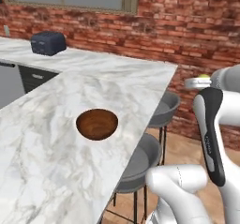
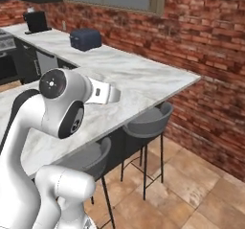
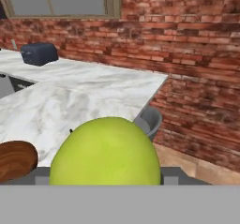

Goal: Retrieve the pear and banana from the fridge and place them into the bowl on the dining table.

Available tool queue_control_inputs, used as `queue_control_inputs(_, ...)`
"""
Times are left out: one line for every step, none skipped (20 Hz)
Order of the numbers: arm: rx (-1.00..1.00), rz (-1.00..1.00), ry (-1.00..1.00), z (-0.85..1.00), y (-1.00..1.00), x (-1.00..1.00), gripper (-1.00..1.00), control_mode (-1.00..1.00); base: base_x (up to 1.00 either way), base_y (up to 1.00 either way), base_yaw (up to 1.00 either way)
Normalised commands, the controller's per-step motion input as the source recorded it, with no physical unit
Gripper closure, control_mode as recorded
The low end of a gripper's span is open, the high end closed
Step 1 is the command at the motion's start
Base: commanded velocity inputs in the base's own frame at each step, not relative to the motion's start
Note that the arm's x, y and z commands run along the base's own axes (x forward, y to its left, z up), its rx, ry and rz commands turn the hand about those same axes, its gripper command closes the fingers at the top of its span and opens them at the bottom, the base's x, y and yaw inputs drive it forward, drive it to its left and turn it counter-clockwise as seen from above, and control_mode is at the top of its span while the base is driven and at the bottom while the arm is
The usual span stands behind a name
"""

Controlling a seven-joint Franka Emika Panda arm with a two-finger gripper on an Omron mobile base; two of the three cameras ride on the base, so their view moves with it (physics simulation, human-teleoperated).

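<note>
Gripper (image 3: 105, 178) of mine pinches the pear (image 3: 105, 152), held level off the dining table's (image 1: 42, 148) right edge; bowl (image 1: 97, 123) sits on the marble, grey stools (image 1: 138, 160) tucked beneath

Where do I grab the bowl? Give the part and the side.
Grip the bowl by its rim, from straight above: one finger inside, one outside. It sits upright, mouth up, on the table, and its round sides probably offer no flat hold.
</note>
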Motion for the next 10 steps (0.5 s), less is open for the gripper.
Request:
queue_control_inputs(0.0,0.0,0.0,0.0,0.0,0.0,1.0,1.0,0.61,0.19,0.47)
queue_control_inputs(0.0,0.0,0.0,0.0,0.0,0.0,1.0,1.0,0.64,0.19,0.47)
queue_control_inputs(0.0,0.0,0.0,0.0,0.0,0.0,1.0,1.0,0.63,0.18,0.48)
queue_control_inputs(0.0,0.0,0.0,0.0,0.0,0.0,1.0,1.0,0.61,0.16,0.49)
queue_control_inputs(0.0,0.0,0.0,0.0,0.0,0.0,1.0,1.0,0.56,0.17,0.47)
queue_control_inputs(0.0,0.0,0.0,0.0,0.0,0.0,1.0,1.0,0.61,0.22,0.41)
queue_control_inputs(0.0,0.0,0.0,0.0,0.0,0.0,1.0,1.0,0.65,0.21,0.34)
queue_control_inputs(0.0,0.0,0.0,0.0,0.0,0.0,1.0,1.0,0.67,0.16,0.25)
queue_control_inputs(0.0,0.0,0.0,0.0,0.0,0.0,1.0,1.0,0.64,0.11,0.18)
queue_control_inputs(0.0,0.0,0.0,0.0,0.0,0.0,1.0,1.0,0.56,0.04,0.13)
